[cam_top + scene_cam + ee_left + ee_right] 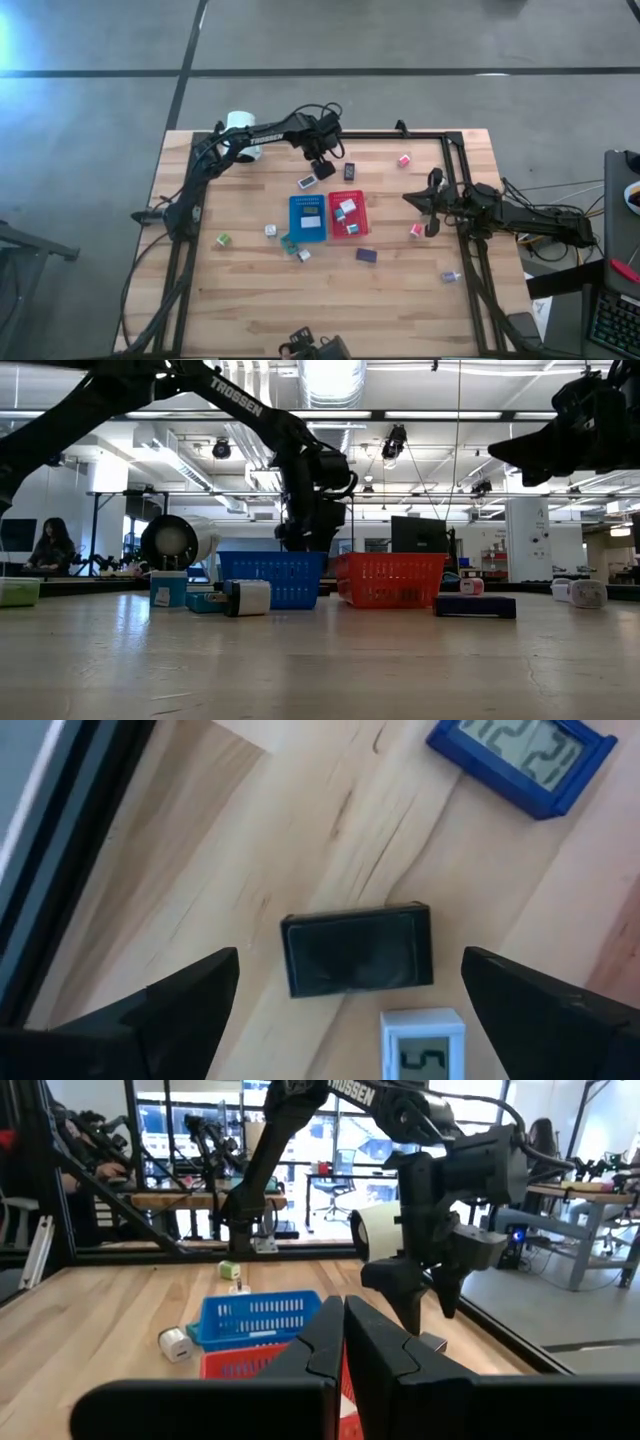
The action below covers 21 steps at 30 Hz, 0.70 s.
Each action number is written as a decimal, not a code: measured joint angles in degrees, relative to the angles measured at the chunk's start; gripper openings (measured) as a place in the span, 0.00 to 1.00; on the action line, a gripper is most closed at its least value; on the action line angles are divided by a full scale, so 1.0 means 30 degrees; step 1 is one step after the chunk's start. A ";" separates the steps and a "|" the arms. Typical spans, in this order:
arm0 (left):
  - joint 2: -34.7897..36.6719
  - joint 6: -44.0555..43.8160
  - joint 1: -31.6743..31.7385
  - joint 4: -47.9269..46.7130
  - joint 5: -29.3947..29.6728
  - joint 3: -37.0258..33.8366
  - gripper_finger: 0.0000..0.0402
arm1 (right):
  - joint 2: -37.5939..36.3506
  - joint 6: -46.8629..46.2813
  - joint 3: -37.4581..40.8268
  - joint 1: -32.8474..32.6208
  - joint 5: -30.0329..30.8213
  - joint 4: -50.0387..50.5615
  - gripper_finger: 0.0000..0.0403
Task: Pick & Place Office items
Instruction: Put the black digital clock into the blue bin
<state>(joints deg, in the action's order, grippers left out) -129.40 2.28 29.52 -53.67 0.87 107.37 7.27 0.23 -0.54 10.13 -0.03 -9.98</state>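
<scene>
Two arms: left gripper [322, 166] jaws apart, hovering over black block [357, 949] on table near red tray [349, 214], likely lining up grasp. Right gripper [432, 205] pinched together, empty, waiting table's right side.

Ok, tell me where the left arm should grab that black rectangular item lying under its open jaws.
Grip the black item across its two short ends, coming straight down from above. It lies flat on the table, its long side running from finger to finger, already centred in the open left gripper. Closing there probably clears the white item beside it.
</scene>
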 joint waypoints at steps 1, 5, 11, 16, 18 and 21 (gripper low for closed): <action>0.0000 -0.0050 0.0016 0.0117 -0.0130 -0.0097 0.97 | 0.0000 0.0000 0.0000 0.0000 0.0000 -0.0031 0.02; -0.0077 -0.0223 0.0022 0.0536 -0.0294 -0.0790 0.97 | 0.0015 -0.0017 0.0000 0.0007 0.0005 -0.0177 0.02; -0.0211 -0.0370 0.0115 0.0890 -0.0354 -0.1125 0.97 | -0.0007 -0.0007 0.0000 0.0000 0.0007 -0.0241 0.02; -0.0211 -0.0495 0.0211 0.1049 -0.0378 -0.1174 0.97 | 0.0000 -0.0007 0.0000 0.0000 0.0007 -0.0241 0.02; -0.0211 -0.0502 0.0198 0.0970 -0.0539 -0.1195 0.97 | 0.0000 -0.0007 0.0000 0.0000 0.0007 -0.0241 0.02; -0.0211 -0.0499 0.0189 0.0917 -0.1009 -0.1203 0.97 | 0.0000 -0.0007 0.0000 0.0003 0.0007 -0.0241 0.02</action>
<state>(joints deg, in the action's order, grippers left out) -130.04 0.79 30.09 -50.93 -2.16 103.77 7.27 0.21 -0.54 10.14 -0.01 -10.70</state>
